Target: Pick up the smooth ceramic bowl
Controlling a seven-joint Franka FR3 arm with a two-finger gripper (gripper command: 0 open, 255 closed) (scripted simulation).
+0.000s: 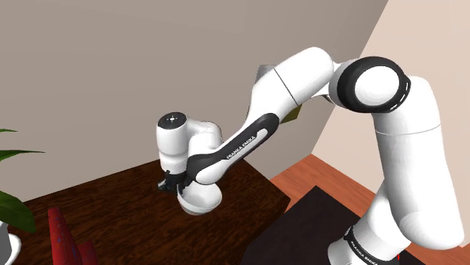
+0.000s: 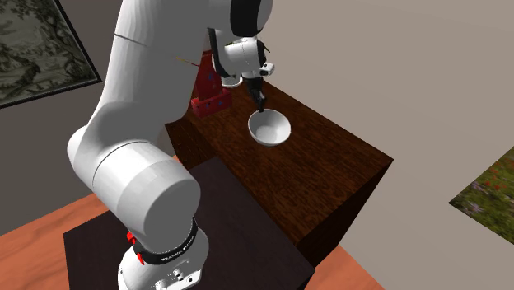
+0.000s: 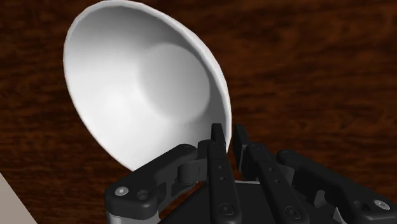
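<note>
The gripper (image 3: 228, 135) holds the white bowl (image 3: 146, 83) by its rim. Its two fingers stand narrow, one inside and one outside, over the dark wood table (image 2: 329, 165).

The bowl (image 3: 146, 83) is plain white, smooth and glossy, round, with a thin rim and a small flat bottom. It sits mouth up, slightly tilted, about midway across the top of the dark wooden table (image 2: 325, 152). The gripper (image 3: 229, 135) clasps its rim on one side.
</note>
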